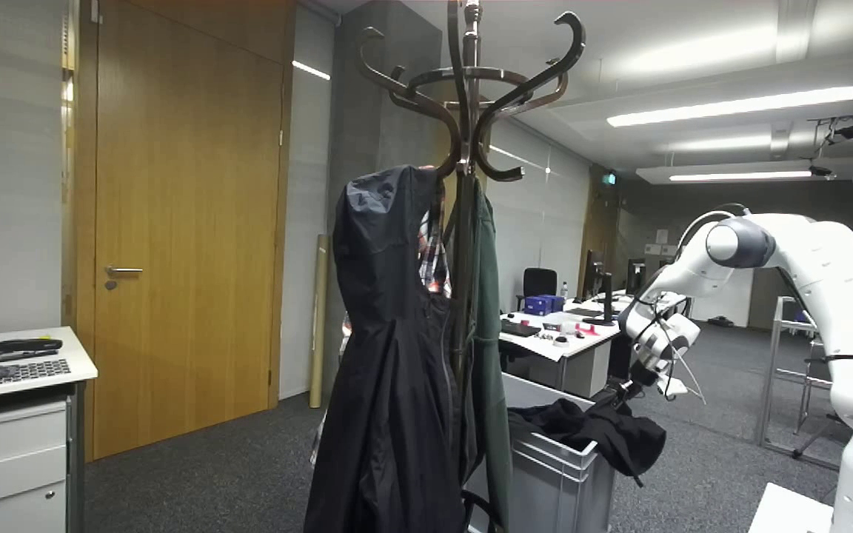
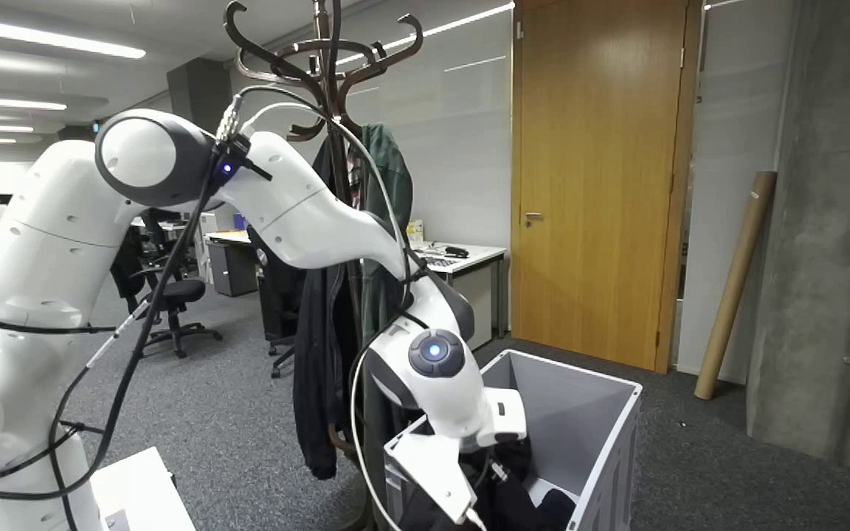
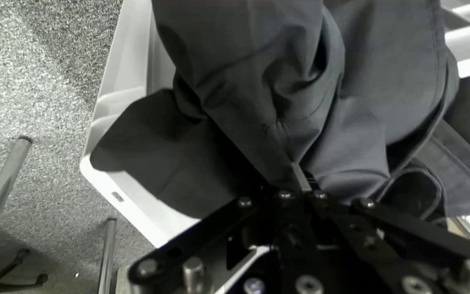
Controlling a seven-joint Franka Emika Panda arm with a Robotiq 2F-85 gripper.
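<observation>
Wrist view: my gripper [image 3: 294, 183] pinches a fold of dark garment [image 3: 255, 81], creases converging b/w its tips; the contact is partly hidden, so the firm hold is my read. Rel. to the tool, the bulk of the cloth lies straight ahead, i.e. toward the far side, w/ a loose flap to the left over a corner of the gray bin [image 3: 137, 204]. No clear long axis, it's too crumpled, though the main roll runs directly away from where I grip. In an exterior view, my arm [image 1: 826, 259] reaches in from the right, tool angled down & left, & the cloth rises to a peak right at it; part of the garment sits inside the bin, to the left, & part drapes over the edge to the right, hanging outside w/ a narrow end at the bottom. Near side of that view: a coat rack [image 1: 466, 166] w/ a black hooded jacket [image 1: 389, 355] & a green garment [image 1: 487, 333]. In an exterior view, my wrist [image 2: 447, 394] is over the bin's left side, hiding most of the gripper; dark cloth shows below. One arm on scene: mine.
</observation>
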